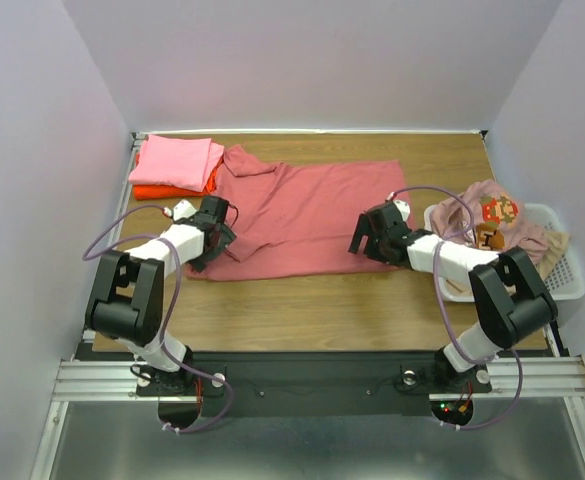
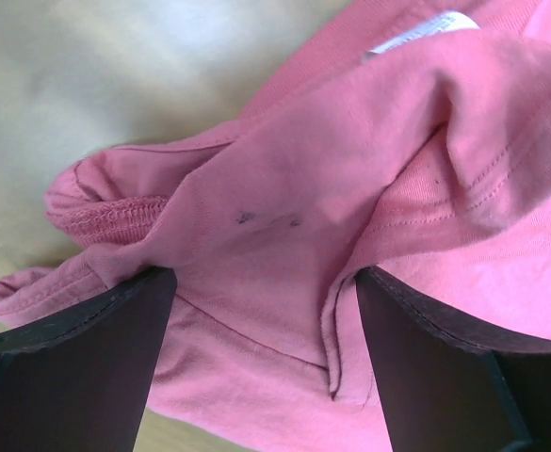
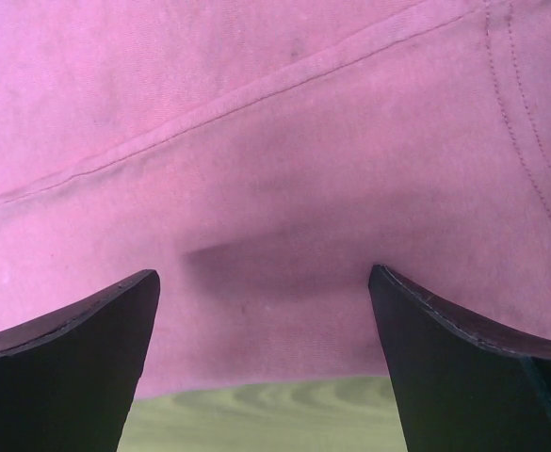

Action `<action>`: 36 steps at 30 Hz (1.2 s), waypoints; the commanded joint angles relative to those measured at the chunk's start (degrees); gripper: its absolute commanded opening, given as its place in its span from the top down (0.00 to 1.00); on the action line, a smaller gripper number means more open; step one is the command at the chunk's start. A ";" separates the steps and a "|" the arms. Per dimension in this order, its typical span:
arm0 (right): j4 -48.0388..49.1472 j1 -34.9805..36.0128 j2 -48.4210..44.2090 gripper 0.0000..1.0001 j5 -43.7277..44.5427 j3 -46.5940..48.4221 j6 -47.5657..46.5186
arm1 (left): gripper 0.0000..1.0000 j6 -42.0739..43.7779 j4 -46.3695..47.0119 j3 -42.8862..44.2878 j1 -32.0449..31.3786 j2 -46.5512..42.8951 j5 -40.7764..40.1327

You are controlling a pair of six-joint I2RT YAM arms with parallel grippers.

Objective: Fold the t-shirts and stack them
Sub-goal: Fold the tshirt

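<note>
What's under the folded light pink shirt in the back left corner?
An orange shirt lies under the light pink shirt; only its near edge shows. Anything else beneath is covered.

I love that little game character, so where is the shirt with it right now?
In the top view the printed shirt lies heaped in the white basket at the right edge of the table, right of the spread rose-red shirt.

Orange t-shirt [image 1: 157,191] largely out of sight beneath light pink t-shirt [image 1: 175,160].
</note>
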 commanded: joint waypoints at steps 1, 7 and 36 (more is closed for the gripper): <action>-2.99 1.97 -4.74 0.00 -3.78 -6.54 2.56 | 0.12 -5.96 -13.82 -8.68 0.52 -2.86 -0.82; -3.52 2.68 -13.53 0.00 -7.73 -14.45 4.41 | 0.18 -7.64 -15.59 -14.40 0.44 -16.56 2.86; -4.57 2.85 -14.17 0.00 -6.16 -11.38 1.51 | 0.02 0.10 -0.13 -6.67 -3.96 -13.77 11.14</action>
